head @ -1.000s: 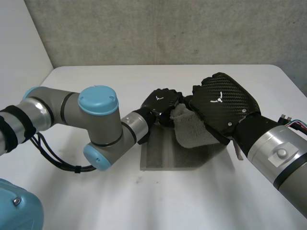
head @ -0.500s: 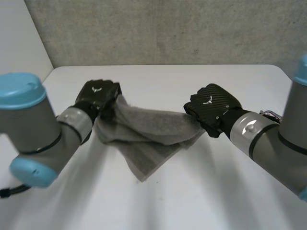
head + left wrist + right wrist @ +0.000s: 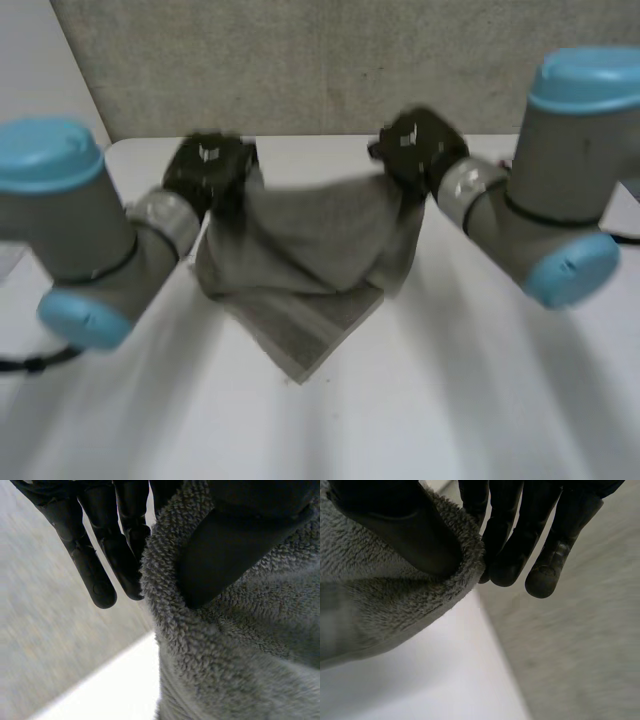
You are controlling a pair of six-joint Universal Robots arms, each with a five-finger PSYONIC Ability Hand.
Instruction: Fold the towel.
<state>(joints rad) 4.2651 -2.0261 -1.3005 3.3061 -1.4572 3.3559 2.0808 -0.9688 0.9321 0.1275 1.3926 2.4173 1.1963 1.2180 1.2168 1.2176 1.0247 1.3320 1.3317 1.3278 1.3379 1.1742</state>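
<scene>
Towel (image 3: 300,235) stretched between left hand (image 3: 208,170) and right hand (image 3: 415,145), wrist views show fingers (image 3: 125,555) pinching edge

Head overview; wrist close-ups on towel (image 3: 300,235)

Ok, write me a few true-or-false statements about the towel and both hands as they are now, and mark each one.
1. The left hand pinches the grey towel between thumb and fingers. True.
2. The right hand is open and off the towel. False: it pinches the towel's edge too.
3. The towel lies spread flat on the white table. False: the hands hold its upper edge up, and only its lower part lies on the table.
4. The hands are apart, with the towel spanning between them. True.
</scene>
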